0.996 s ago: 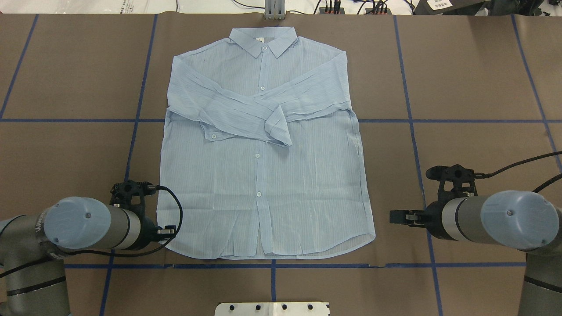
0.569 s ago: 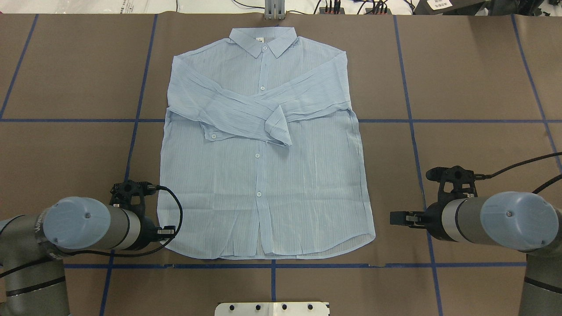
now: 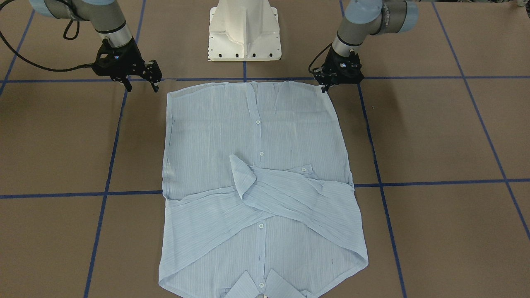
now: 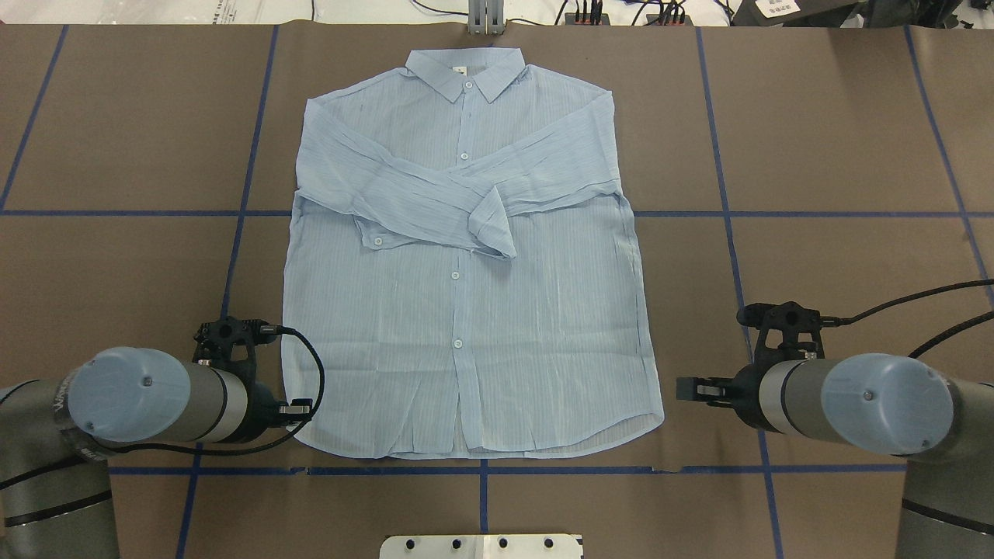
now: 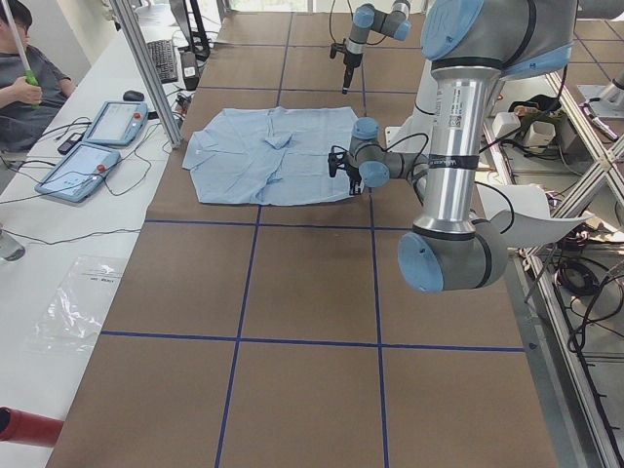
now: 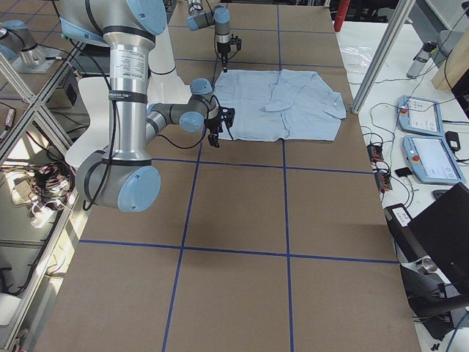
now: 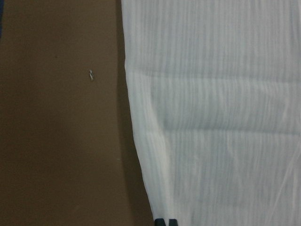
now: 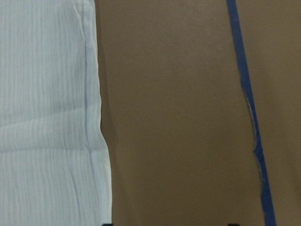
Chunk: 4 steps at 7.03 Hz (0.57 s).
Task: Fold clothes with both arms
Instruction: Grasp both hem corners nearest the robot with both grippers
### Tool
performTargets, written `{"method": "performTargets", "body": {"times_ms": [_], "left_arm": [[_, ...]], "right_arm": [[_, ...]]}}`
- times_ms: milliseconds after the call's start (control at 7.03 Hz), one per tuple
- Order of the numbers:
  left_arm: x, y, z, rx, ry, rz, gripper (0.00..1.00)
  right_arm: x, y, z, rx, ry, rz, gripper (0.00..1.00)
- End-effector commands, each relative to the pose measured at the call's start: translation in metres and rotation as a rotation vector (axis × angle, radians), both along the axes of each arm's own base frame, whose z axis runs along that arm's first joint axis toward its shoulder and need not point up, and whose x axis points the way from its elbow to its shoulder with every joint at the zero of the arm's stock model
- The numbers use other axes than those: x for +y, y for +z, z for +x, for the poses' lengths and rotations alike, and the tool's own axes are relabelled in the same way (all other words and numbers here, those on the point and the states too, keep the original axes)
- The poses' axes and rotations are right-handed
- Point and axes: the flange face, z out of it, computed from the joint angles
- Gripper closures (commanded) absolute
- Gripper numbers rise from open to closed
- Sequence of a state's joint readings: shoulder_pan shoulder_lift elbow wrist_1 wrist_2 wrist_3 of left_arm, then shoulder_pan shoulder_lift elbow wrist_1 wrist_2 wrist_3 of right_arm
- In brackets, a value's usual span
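Note:
The pale-blue striped shirt (image 4: 466, 310) lies flat and buttoned on the brown table, collar (image 4: 466, 74) at the far side and both sleeves crossed over the chest. My left gripper (image 4: 299, 407) sits low at the hem's left corner, shut, its fingertips (image 7: 161, 221) together on the shirt's edge (image 7: 141, 155); in the front view that gripper (image 3: 326, 85) touches the hem corner. My right gripper (image 4: 683, 388) stands open just off the shirt's right edge near the hem, a short strip of bare table between them. In the front view its (image 3: 143, 87) fingers are spread wide, holding nothing.
Blue tape lines (image 4: 730, 233) cross the brown table cover. The white robot base (image 3: 244, 31) stands behind the hem. A person sits at a side bench (image 5: 19, 68) with tablets (image 5: 83, 166). Bare table lies all around the shirt.
My right arm has shifted left toward the shirt's right edge and a little nearer the robot. The left arm and the shirt have not moved.

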<state>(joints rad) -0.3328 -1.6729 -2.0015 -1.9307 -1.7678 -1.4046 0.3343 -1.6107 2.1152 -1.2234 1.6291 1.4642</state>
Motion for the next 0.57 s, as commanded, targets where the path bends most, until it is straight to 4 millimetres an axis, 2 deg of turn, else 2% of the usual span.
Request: {"method": "performTargets", "body": {"times_ms": [0,427], "left_arm": [[0.001,-0.009,-0.003,0.017,-0.001,0.008,1.00],[0.002,-0.018,-0.007,0.035,-0.004,0.016,1.00]], "right_arm": [[-0.011,-0.012,-0.042,-0.018,0.016,0.024,0.29],[0.011,-0.010,-0.063,-0.008,0.012,0.061,0.32]]}}
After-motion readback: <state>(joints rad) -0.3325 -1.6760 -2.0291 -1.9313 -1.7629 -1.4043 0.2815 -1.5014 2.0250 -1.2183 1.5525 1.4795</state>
